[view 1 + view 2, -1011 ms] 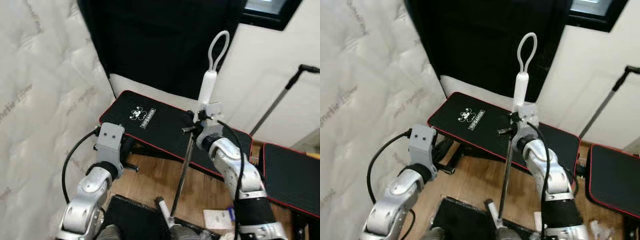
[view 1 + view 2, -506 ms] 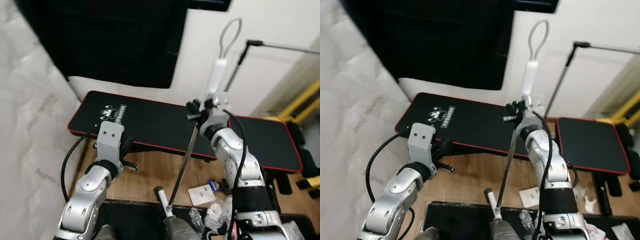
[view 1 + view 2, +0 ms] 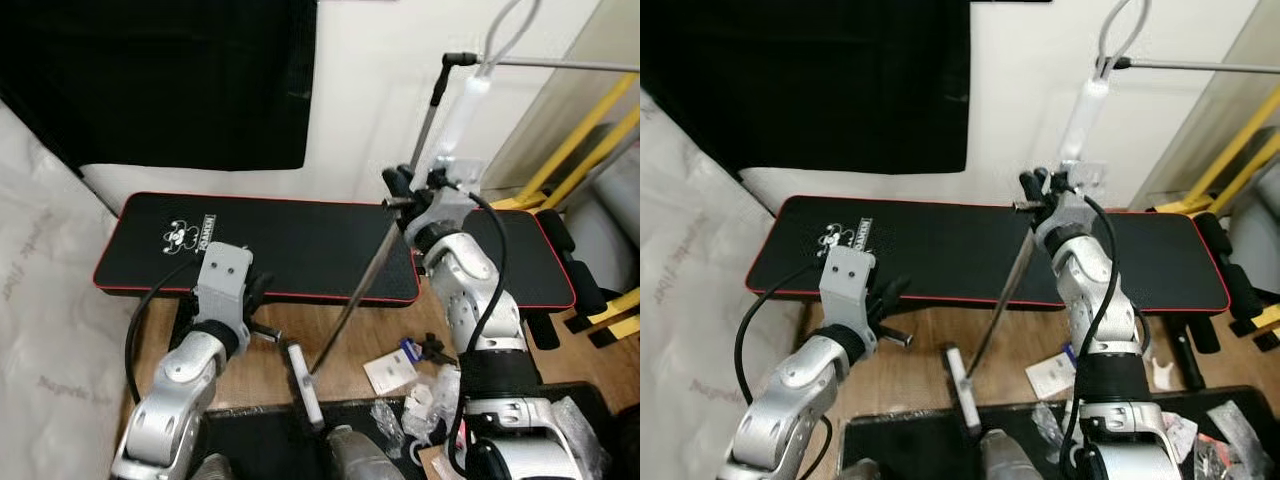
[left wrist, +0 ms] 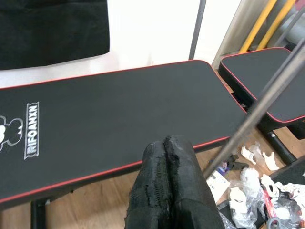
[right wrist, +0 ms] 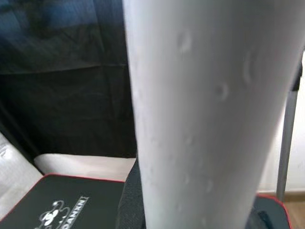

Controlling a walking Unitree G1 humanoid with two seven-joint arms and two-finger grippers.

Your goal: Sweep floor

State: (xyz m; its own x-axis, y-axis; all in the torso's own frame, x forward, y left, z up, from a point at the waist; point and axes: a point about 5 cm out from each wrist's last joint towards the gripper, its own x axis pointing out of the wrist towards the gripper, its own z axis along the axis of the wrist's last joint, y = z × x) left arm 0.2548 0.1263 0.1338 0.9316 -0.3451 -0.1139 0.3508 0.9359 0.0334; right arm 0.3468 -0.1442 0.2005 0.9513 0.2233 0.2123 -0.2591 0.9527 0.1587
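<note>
Litter point(image 3: 425, 395) lies nearest, white paper scraps and crumpled plastic on the wood floor point(image 3: 270, 355) by the robot's right side, just beside a black mat point(image 3: 910, 440) at the lower edge of the eye views; the broom point(image 3: 365, 285) has its white head point(image 3: 303, 385) low on the floor at the mat's edge, between the two arms; its thin metal shaft slants up and to the right, turning into a white grip with a loop at the top point(image 3: 1118, 30); the right gripper point(image 3: 405, 190) is clenched around the shaft just below the white grip, the arm raised in front of the bench; in the right wrist view the white grip point(image 5: 209, 114) stands very close to the lens; the left gripper point(image 4: 169, 179) is empty, its two black fingers pressed together, held low over the near edge of the bench, well apart from the broom; the bench point(image 3: 250, 245) is black with a red border and a white logo point(image 3: 185, 235), lying across the view beyond both arms; a second black pad point(image 3: 520, 255) adjoins it on the right; a quilted white mattress point(image 3: 40, 300) leans at the left; behind the bench, a black cloth point(image 3: 150, 80) hangs against a white wall point(image 3: 380, 90); yellow bars point(image 3: 580, 140) stand at the far right.
</note>
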